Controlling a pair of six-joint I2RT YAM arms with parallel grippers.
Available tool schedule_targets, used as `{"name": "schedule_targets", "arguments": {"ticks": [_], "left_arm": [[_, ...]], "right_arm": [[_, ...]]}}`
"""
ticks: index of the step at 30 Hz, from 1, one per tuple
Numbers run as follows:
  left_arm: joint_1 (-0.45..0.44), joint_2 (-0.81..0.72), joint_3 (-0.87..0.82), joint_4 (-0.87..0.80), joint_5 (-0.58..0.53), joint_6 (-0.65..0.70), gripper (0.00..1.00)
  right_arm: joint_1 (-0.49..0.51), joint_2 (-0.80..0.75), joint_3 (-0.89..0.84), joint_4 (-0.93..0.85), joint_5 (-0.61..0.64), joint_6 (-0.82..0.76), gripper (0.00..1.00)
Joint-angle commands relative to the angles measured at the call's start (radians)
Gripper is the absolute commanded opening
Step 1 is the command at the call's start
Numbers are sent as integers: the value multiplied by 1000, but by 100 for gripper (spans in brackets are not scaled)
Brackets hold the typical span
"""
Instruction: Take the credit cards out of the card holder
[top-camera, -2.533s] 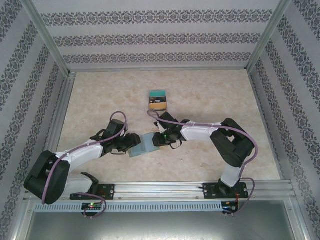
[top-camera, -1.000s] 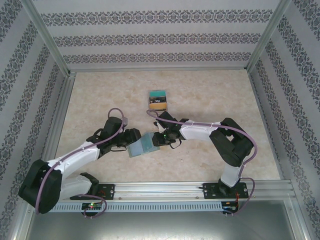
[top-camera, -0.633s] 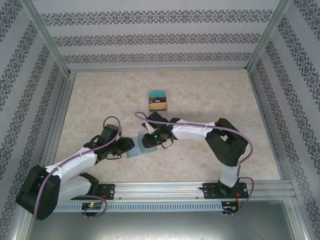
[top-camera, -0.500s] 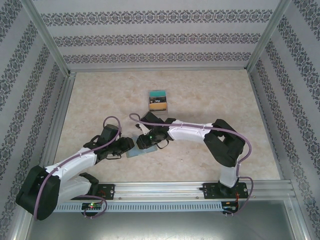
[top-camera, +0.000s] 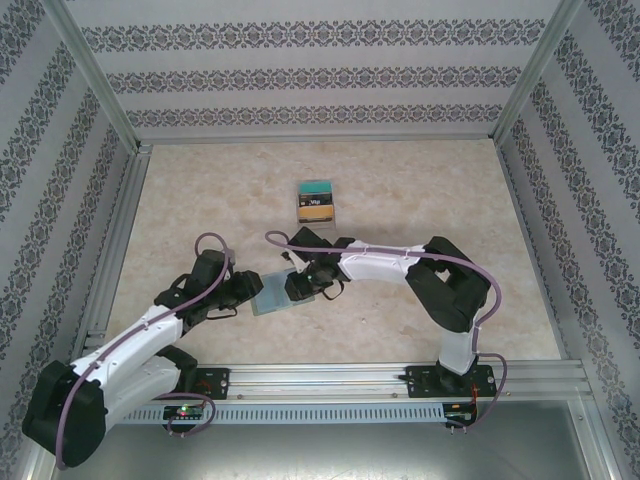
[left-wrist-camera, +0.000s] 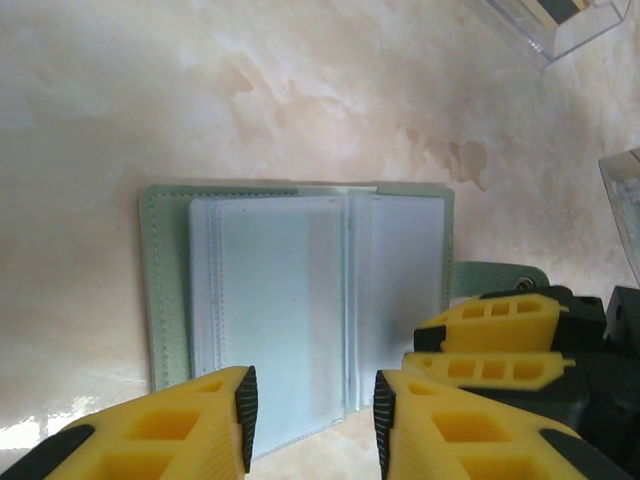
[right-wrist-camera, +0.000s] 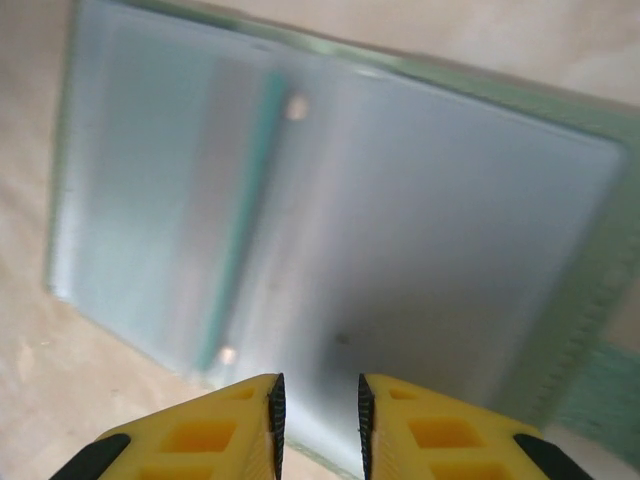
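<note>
**Card holder open on the table, a gripper at each side**

Card holder (top-camera: 270, 295) lies spread flat with its pale clear pockets up. It is a little left of the table's (top-camera: 420, 190) centre and closer to the near edge than the far one. The left gripper (left-wrist-camera: 312, 415) hangs over one edge of it, jaws moderately wide, hovering above a pocket leaf without closing on it. The right gripper (right-wrist-camera: 315, 412) sits at the side with the tab (left-wrist-camera: 495, 272), and only a narrow gap shows between its fingers. Whether it pinches a leaf cannot be told, as the right wrist view is blurred. One clear stand (left-wrist-camera: 575, 25), cut off at the left wrist picture's corner, stands well apart toward the far edge. Three credit cards (top-camera: 317, 208) can be made out in it, one teal, one black and one orange-brown.
</note>
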Motion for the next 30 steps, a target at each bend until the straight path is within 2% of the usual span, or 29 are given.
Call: {"name": "schedule_targets", "arguments": {"ticks": [1,8,16,30], "left_arm": [[14,35,-5,69,60,-4,39],[14,123,6,132,90,-3,39],[14,172,15,88,58,11,38],[13,251,15,105,74,20,37]], "right_arm": [[-14,-40,-15,-34,81,4,29],[-33,-53,-45,-52,135,10,29],[-34,-40,-63,-38,134,19,29],[-32,-21,-75,-28,127,30,29]]}}
